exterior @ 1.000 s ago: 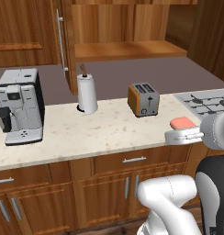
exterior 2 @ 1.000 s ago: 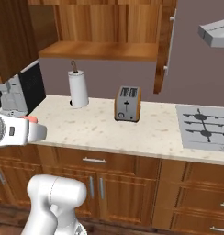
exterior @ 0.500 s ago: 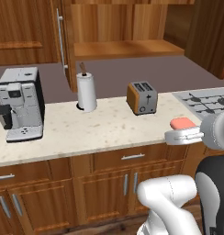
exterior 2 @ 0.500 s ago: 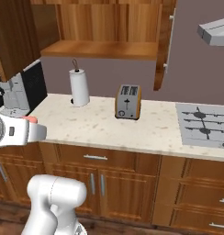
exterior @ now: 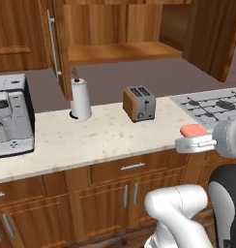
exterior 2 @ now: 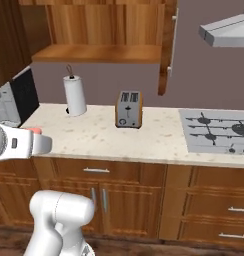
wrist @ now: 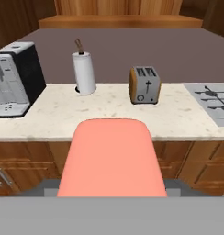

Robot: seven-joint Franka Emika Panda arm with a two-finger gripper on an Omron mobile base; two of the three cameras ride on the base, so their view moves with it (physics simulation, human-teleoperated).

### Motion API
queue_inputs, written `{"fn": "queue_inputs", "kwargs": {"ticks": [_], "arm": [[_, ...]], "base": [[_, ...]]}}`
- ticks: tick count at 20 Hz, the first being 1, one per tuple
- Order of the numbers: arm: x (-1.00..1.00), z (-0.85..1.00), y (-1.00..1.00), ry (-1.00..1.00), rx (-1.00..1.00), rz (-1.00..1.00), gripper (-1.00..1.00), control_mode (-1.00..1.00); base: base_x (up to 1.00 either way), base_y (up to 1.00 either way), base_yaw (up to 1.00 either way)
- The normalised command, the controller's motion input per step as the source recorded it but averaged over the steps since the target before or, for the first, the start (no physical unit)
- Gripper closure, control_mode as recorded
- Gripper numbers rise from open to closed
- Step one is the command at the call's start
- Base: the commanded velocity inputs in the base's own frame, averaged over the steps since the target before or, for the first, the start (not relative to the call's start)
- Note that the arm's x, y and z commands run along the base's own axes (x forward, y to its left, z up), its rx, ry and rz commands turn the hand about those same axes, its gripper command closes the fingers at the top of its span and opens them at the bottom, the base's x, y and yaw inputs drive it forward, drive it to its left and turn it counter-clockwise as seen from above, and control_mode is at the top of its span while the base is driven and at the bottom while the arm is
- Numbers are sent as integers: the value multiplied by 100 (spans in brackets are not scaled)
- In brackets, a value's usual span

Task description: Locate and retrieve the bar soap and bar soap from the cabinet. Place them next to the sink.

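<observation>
Claw [exterior: 195,137] closed on one bar soap [wrist: 112,158], held flat, above the desk [exterior: 105,140] edge and right of the toaster [exterior: 139,103], probably for carrying toward the sink.

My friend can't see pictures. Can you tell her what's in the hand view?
A flat salmon-pink bar soap sits close up in the gripper. Beyond it, a speckled cream counter holds a white paper towel roll, a wooden-sided toaster and a silver coffee machine.
</observation>
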Motion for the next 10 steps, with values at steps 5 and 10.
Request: {"fn": "queue_inputs", "kwargs": {"ticks": [5,10], "arm": [[0,0,0,0,0,0,100,100],[0,0,0,0,0,0,100,100]], "base": [[0,0,-47],[0,0,-48]]}}
